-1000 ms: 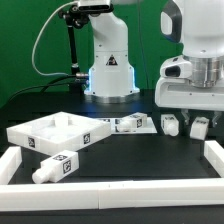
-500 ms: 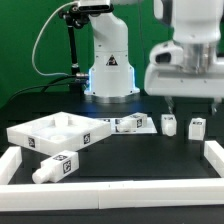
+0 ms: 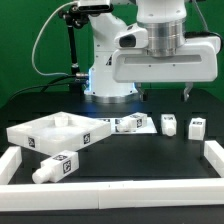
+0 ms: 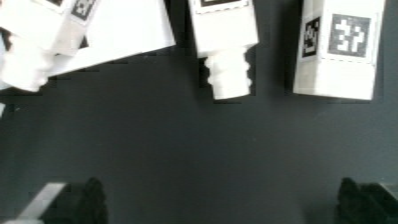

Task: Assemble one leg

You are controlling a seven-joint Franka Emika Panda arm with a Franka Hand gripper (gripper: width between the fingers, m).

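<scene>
Two stubby white tagged legs (image 3: 170, 125) (image 3: 196, 127) lie on the dark table at the exterior view's right. A third leg (image 3: 128, 124) lies by the tray's corner, and another (image 3: 55, 168) lies at the front left. My gripper (image 3: 163, 95) hangs open and empty well above the table, above and in front of the two right legs. In the wrist view my gripper (image 4: 222, 203) has dark fingertips (image 4: 71, 200) spread wide with bare table between them. Beyond them lie a leg with a ridged end (image 4: 228, 55) and a tagged leg (image 4: 338, 45).
The large square white tray-like part (image 3: 30, 133) sits at the exterior view's left. Long white bars (image 3: 110, 196) (image 3: 214, 156) line the front and sides of the table. The robot base (image 3: 108, 70) stands at the back.
My gripper has risen from just above the two right legs and shifted toward the exterior view's left. It holds nothing. The two right legs have turned slightly.
</scene>
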